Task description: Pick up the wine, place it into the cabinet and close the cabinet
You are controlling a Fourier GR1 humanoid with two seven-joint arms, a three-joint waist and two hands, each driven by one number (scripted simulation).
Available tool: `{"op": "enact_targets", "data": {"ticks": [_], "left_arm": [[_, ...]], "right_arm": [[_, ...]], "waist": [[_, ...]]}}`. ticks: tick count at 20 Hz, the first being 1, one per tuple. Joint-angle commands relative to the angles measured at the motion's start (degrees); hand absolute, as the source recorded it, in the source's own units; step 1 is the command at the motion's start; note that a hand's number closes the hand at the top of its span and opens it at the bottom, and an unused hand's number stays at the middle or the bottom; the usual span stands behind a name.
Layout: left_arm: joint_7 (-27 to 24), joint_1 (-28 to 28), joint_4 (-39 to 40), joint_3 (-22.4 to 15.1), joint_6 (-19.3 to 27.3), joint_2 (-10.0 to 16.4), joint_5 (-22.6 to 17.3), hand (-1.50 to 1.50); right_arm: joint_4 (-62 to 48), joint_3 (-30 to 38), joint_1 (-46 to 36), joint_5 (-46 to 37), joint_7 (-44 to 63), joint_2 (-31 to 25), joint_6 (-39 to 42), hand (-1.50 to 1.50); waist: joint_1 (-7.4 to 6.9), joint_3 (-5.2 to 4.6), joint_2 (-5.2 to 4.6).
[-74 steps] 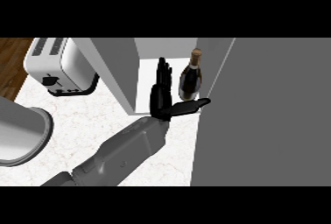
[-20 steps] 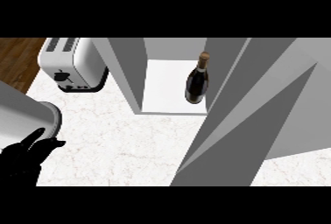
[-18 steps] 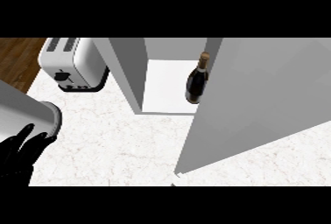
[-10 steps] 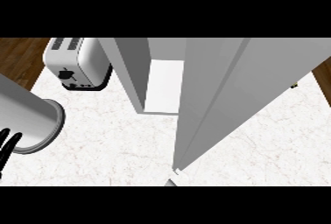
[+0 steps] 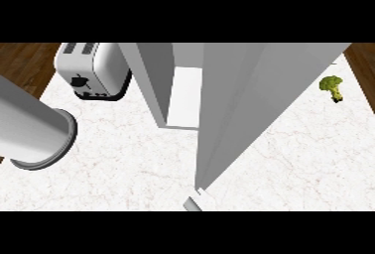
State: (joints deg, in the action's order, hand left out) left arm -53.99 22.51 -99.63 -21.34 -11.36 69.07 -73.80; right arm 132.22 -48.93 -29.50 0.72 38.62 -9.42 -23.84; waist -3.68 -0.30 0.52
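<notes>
On the bench [image 5: 132, 163], the cabinet [image 5: 157, 79] stands with its door [image 5: 264, 99] still well open.

You see only a narrow strip of white interior [image 5: 184, 96] between the cabinet's left wall and the door's edge. The wine does not show in that strip, and the door covers the rest of the inside, so you cannot tell where the bottle stands. A grey canister stands at the view's left edge, well apart from the cabinet. Neither the left hand nor the right hand shows, so you cannot tell whether the fingers are apart or together. A toaster [image 5: 92, 67] sits just beside the cabinet's left wall, and a piece of broccoli [image 5: 332, 88] lies on the bench to the right of the door.
</notes>
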Motion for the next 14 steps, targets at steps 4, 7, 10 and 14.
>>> {"op": "enact_targets", "data": {"ticks": [4,7,10,14], "left_arm": [[-0.8,3.3,3.0,3.6,-7.1,1.3,-1.0,-1.50],[-1.5,4.4,5.8,4.8,-9.7,0.4,0.7,-1.50],[0.2,3.5,4.4,7.1,-9.5,1.2,-0.6,-1.50],[0.9,5.1,8.0,8.9,-13.1,-0.1,0.1,-1.50]], "right_arm": [[-19.6,7.0,-17.1,-0.3,-1.5,9.1,-6.5,1.50],[-26.4,13.9,-23.4,5.5,-2.8,9.3,-5.1,1.50],[-36.3,17.5,-28.4,10.6,-7.7,9.4,-2.1,1.50],[-44.8,22.0,-33.8,15.4,-11.0,9.4,3.9,1.50]], "waist": [[-0.05,0.11,-0.36],[0.14,0.16,-0.66],[-0.19,0.21,-1.02],[0.57,0.19,-0.91]]}}
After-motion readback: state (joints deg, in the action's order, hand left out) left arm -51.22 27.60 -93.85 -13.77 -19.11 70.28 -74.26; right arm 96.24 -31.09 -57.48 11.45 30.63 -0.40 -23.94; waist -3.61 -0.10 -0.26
